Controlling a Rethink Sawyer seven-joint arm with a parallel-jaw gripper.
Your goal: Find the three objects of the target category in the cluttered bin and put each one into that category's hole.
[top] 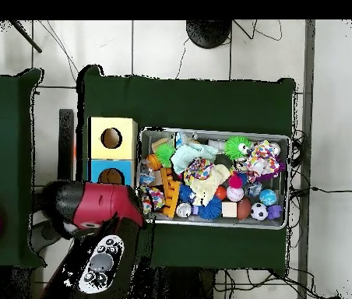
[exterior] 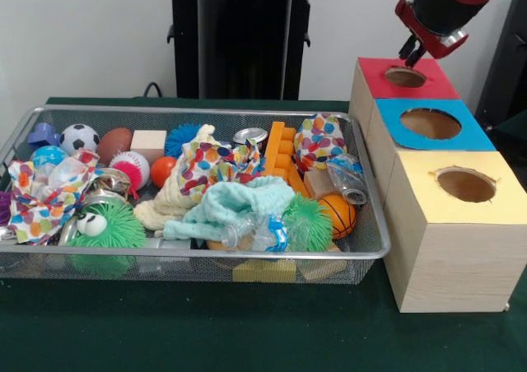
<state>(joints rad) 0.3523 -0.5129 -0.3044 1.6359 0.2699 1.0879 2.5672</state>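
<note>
gripper [exterior: 409, 57] hovering just above red box hole [exterior: 405, 77], can't tell if it's gripping | cluttered bin [exterior: 362, 141] sitting below, off to its side | i'm moving away from the hole

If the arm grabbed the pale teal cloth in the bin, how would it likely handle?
The teal cloth lies crumpled and draped over other items in the cluttered bin, so it is probably floppy and light. It may drag the clear plastic bottle beside it. Unlikely to roll.
</note>
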